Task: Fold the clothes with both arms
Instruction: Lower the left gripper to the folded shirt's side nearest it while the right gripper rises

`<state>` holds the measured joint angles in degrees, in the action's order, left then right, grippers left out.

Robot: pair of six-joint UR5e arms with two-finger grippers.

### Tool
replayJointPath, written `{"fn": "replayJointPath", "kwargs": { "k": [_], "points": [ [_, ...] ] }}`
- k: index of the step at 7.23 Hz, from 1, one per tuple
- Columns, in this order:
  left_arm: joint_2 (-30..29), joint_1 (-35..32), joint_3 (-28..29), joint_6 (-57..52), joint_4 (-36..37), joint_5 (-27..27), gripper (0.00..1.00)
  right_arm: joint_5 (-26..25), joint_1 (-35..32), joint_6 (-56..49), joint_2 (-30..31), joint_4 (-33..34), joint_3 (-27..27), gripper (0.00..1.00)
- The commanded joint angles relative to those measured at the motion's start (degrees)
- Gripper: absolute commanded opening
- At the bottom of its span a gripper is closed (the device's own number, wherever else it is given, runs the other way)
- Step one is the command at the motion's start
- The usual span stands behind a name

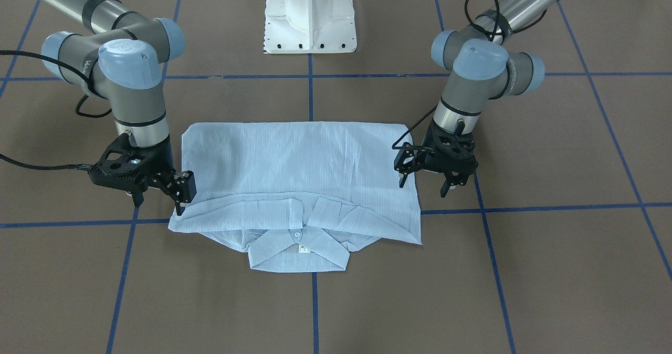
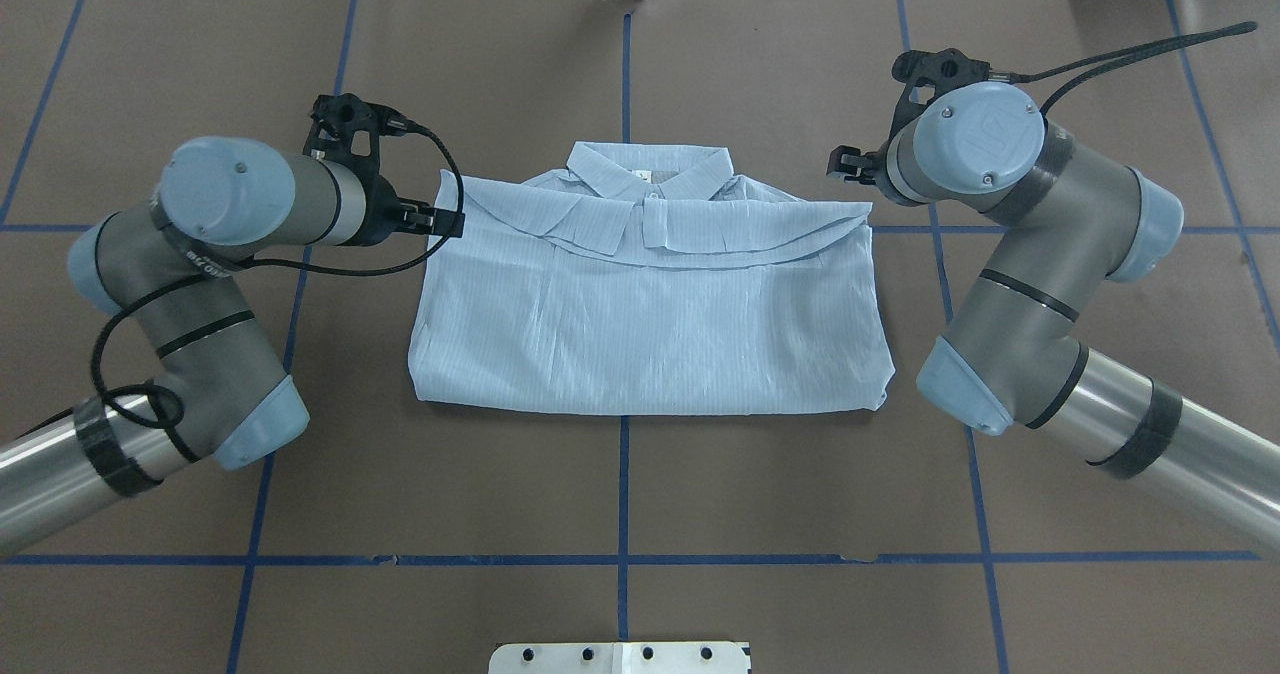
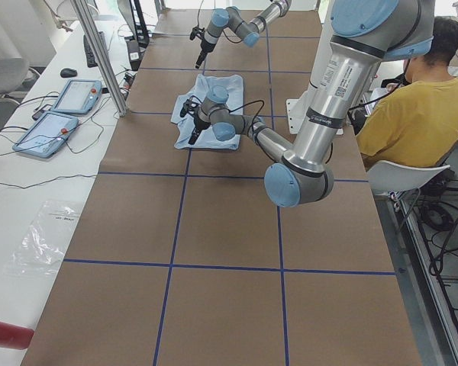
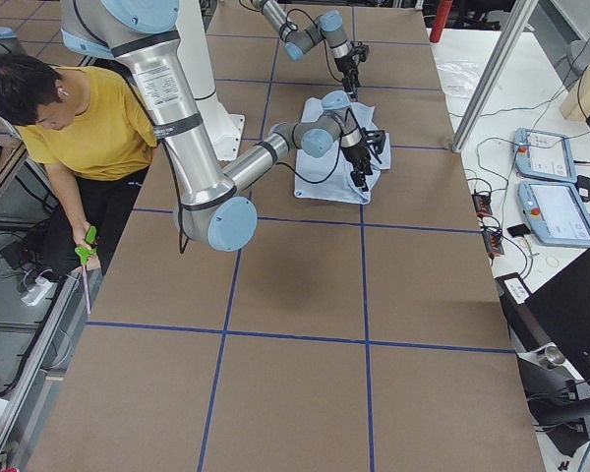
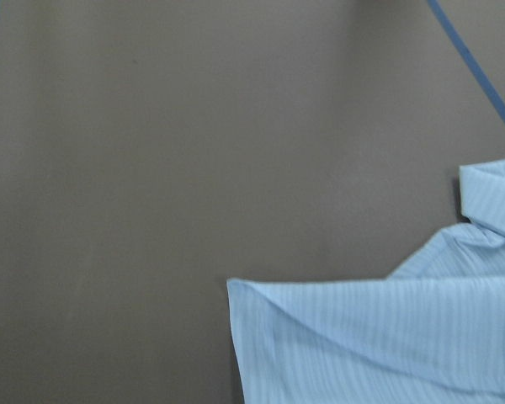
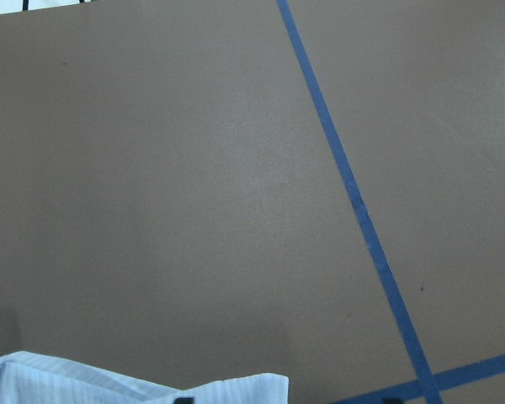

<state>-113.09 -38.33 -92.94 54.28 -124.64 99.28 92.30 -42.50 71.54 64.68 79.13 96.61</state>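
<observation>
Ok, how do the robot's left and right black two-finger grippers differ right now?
Beside the pale-blue striped shirt, the right gripper hangs further toward the collar end than the left gripper. The left gripper's wrist view shows a broad shirt corner, the right gripper's only a sliver. Both are open, holding nothing.

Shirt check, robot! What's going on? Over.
Left fingers open, right fingers open, flanking shirt. Shirt folded, lying flat. Nothing on top.
</observation>
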Motion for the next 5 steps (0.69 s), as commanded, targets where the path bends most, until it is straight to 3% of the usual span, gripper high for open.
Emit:
{"fn": "replayJointPath", "kwargs": {
  "k": [1, 3, 4, 5],
  "points": [
    [7.2, 5.8, -7.2, 5.5, -1.1, 0.8, 1.0, 0.8, -0.3, -0.5, 0.6, 0.0, 1.1, 1.0],
    [8.3, 11.1, -8.1, 9.6, -1.1, -2.3, 1.0, 0.5, -0.2, -0.5, 0.7, 0.0, 1.1, 1.0],
    [8.2, 12.6, -8.1, 11.0, -1.1, -3.2, 0.92, 0.3, -0.2, -0.4, 0.7, 0.0, 1.1, 1.0],
    [8.2, 13.1, -8.0, 11.5, -1.1, -3.5, 0.76, 0.3, -0.2, -0.4, 0.9, 0.0, 1.1, 1.0]
  ]
}}
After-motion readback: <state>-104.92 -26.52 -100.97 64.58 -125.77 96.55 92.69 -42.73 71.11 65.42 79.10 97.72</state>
